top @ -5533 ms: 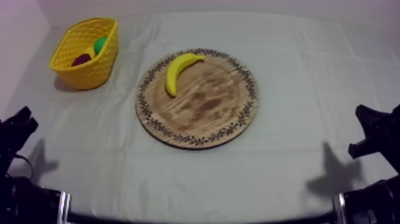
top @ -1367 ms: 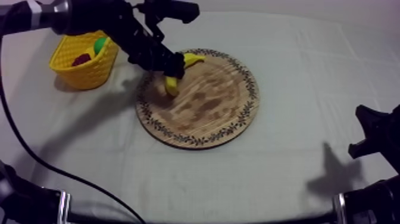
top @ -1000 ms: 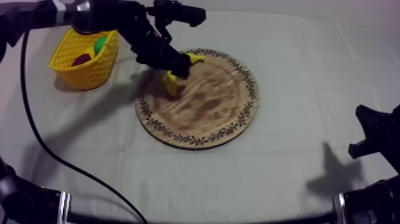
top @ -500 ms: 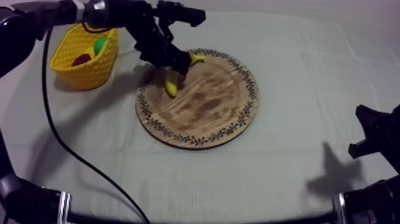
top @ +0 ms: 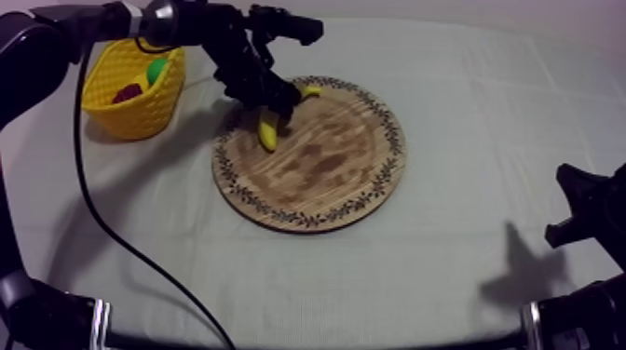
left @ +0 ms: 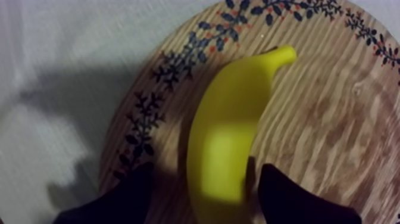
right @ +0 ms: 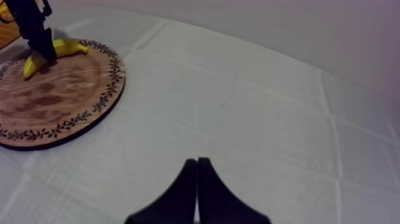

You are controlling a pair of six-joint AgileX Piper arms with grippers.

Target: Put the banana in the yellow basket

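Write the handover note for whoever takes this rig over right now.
Left gripper: open, down at the wooden board, one finger at each side of the banana.
Right gripper: shut on nothing, parked at the right edge of the table, away from the board.
The banana lies on the board, near the rim on the basket's side. The yellow basket stands on the cloth beside the board, a small red fruit inside it.
Done: fingers set astride the banana.
Left: close, lift, carry to the basket, release.
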